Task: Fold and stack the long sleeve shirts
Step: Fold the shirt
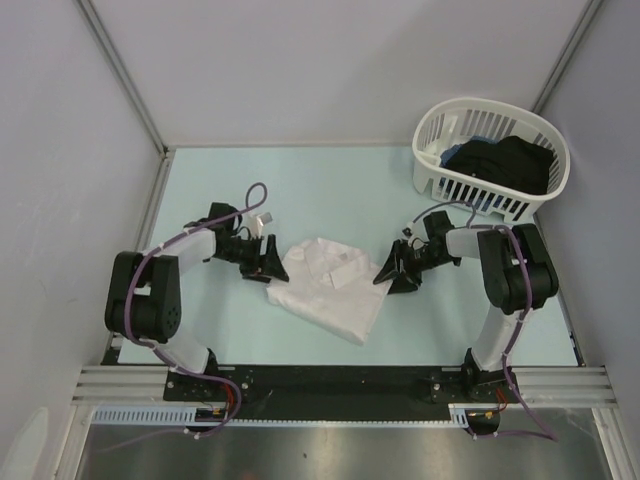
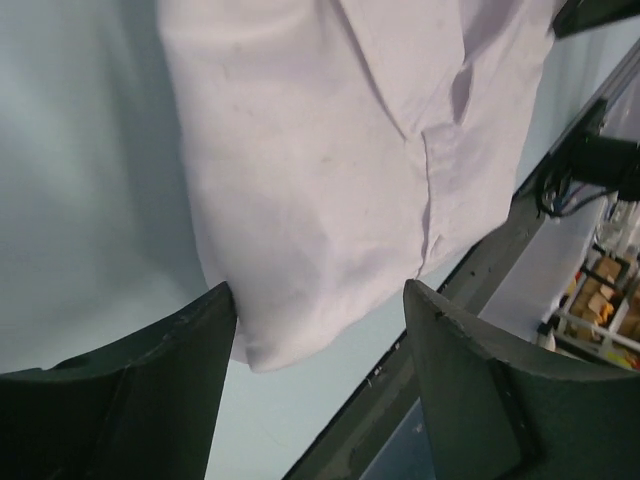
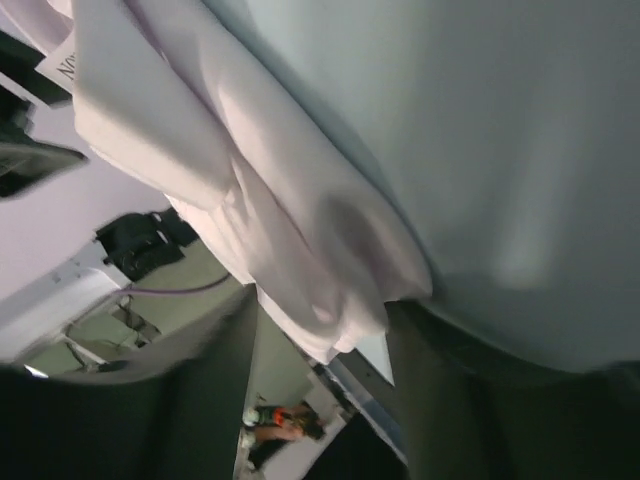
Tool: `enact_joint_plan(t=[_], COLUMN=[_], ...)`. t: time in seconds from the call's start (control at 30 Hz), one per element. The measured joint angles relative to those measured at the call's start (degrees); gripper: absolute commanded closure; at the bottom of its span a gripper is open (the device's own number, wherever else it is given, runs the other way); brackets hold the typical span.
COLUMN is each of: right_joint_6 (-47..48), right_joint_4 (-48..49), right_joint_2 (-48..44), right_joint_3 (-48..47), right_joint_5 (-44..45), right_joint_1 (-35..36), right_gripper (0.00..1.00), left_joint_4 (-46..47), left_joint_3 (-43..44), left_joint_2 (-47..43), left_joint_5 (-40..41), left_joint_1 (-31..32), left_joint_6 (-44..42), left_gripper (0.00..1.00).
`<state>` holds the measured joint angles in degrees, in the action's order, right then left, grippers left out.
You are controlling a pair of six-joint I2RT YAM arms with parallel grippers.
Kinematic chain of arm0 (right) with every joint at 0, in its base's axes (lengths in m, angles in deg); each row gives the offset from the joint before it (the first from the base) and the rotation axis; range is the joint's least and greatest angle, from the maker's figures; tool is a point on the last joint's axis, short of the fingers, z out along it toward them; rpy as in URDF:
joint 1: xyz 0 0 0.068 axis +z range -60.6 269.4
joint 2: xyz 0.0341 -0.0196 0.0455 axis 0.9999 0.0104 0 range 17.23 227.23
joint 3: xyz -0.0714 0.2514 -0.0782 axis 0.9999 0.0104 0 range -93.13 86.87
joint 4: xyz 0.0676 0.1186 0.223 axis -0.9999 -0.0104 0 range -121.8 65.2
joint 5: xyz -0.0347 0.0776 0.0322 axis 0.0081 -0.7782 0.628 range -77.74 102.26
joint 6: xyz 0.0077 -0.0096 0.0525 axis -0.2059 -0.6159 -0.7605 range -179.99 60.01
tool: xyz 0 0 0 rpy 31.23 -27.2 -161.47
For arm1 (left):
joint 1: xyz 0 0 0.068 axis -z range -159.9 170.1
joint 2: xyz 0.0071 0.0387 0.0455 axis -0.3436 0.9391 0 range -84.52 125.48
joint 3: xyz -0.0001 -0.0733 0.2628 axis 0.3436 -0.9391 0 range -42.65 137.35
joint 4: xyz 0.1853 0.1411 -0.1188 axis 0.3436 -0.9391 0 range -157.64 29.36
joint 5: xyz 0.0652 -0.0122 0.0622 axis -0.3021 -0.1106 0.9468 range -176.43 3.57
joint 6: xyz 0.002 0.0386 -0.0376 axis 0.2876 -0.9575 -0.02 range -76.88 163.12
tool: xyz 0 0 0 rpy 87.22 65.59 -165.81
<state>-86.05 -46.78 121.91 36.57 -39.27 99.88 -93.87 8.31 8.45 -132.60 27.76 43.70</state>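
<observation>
A plain white long sleeve shirt [image 1: 330, 285] lies folded in a rough rectangle on the pale table, between my two grippers. My left gripper [image 1: 272, 262] is at the shirt's left edge. In the left wrist view its jaws [image 2: 320, 330] are open, and the shirt's [image 2: 330, 150] rounded edge reaches just between the fingertips [image 2: 190, 350]. My right gripper [image 1: 392, 272] is at the shirt's right edge. In the right wrist view it [image 3: 320, 350] is open, with a bunched edge of the shirt [image 3: 250, 180] hanging between the fingers [image 3: 470, 400]. Neither gripper is closed on the cloth.
A white slatted basket [image 1: 435, 185] with dark clothes [image 1: 505, 165] in it stands at the back right. Grey walls enclose the table on three sides. The black base rail [image 1: 330, 385] runs along the near edge.
</observation>
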Motion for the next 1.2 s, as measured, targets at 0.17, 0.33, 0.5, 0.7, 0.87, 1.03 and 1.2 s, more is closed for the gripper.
enact_joint_plan(t=[0.17, 0.33, 0.5, 0.7, 0.87, 1.03, 1.2], right_joint_6=[1.6, 6.9, 13.7, 20.2, 22.1, 22.1, 21.6], right_joint_4=[0.0, -1.7, -6.8, -13.2, -15.2, -14.6, -12.0], right_joint_2=[5.9, 13.7, 17.7, 15.6, 11.6, 10.4, 10.6], right_joint_3=[-6.9, -20.0, -29.3, -30.2, -29.8, -29.8, -30.2], right_joint_5=[2.5, 3.9, 4.3, 5.0, 6.0, 6.3, 7.8], right_joint_1=[1.5, 2.1, 3.1, 1.5, -0.3, 1.0, 2.1], right_gripper=[0.86, 0.84, 0.53, 0.50, 0.53, 0.56, 0.57], left_joint_4=[3.2, 5.4, 8.4, 11.1, 11.7, 11.7, 11.7], left_joint_3=[0.0, -0.2, -0.6, 0.5, 2.5, 4.1, 5.1], left_joint_2=[-1.1, -1.1, -0.6, 3.0, 6.6, 7.9, 8.2], left_joint_5=[1.1, 2.4, 2.5, 2.6, 3.1, 3.5, 3.6], left_joint_1=[-6.0, -7.5, -7.5, -7.3, -5.9, -4.7, -4.5], left_joint_6=[1.1, 1.3, 2.5, 3.0, 3.5, 3.6, 3.7], left_gripper=[0.29, 0.31, 0.39, 0.43, 0.44, 0.44, 0.51])
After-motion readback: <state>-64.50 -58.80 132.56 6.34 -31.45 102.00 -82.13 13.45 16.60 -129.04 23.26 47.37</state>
